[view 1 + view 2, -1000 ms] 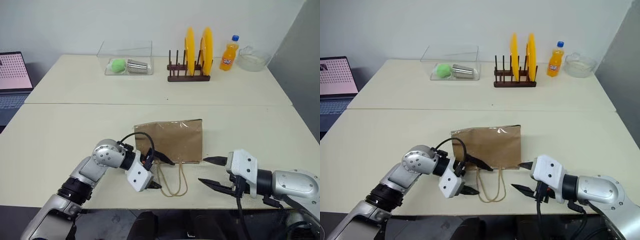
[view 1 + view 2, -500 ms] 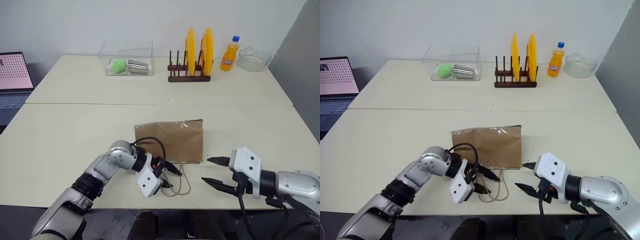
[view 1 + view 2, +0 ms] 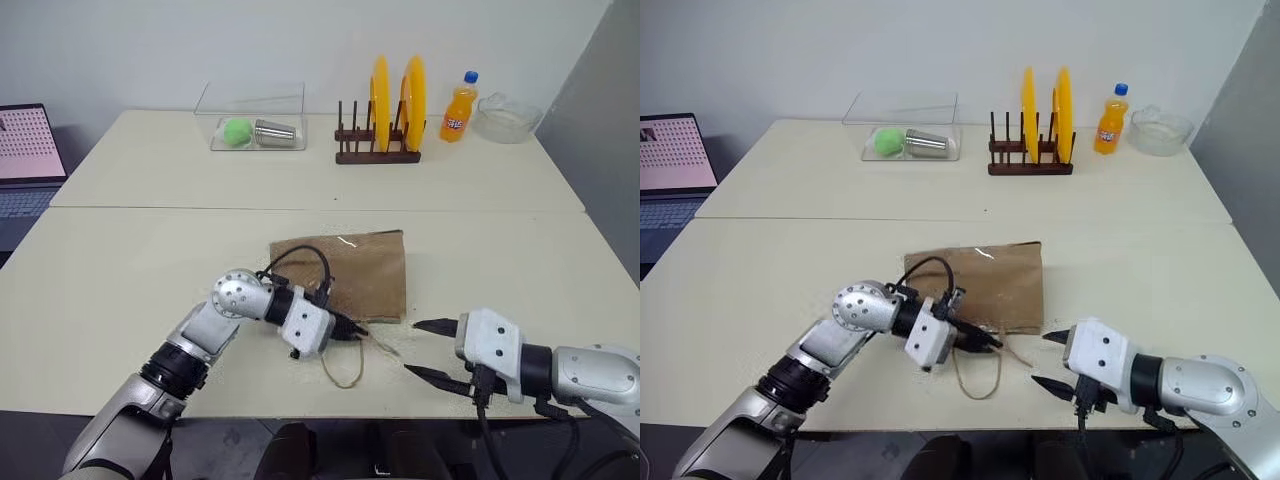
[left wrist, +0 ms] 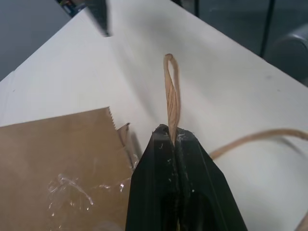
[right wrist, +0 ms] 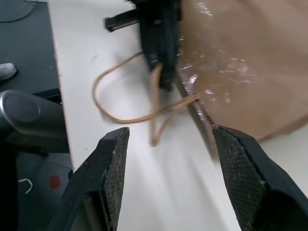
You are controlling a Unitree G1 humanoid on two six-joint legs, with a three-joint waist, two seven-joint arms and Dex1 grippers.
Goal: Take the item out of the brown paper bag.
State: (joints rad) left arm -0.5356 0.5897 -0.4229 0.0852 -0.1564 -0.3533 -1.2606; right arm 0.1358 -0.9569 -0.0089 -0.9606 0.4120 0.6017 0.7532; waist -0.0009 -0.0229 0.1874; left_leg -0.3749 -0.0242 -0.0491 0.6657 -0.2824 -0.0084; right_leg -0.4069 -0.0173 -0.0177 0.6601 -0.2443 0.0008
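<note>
Meanwhile, your clear box (image 3: 255, 112) at the back held a green ball (image 3: 236, 130) and a metal cup (image 3: 277, 132) on its side, and the plate rack (image 3: 377, 148) carried two yellow plates (image 3: 396, 94). The brown paper bag (image 3: 355, 270) lay flat near the table's front edge; whatever it held was hidden from you. Since a second ago your left gripper (image 4: 174, 136) had gone from wide to clamped on a handle loop (image 4: 171, 91) by the bag's mouth. Your right gripper (image 3: 427, 349) stayed partly open, just beside the bag, holding nothing.
</note>
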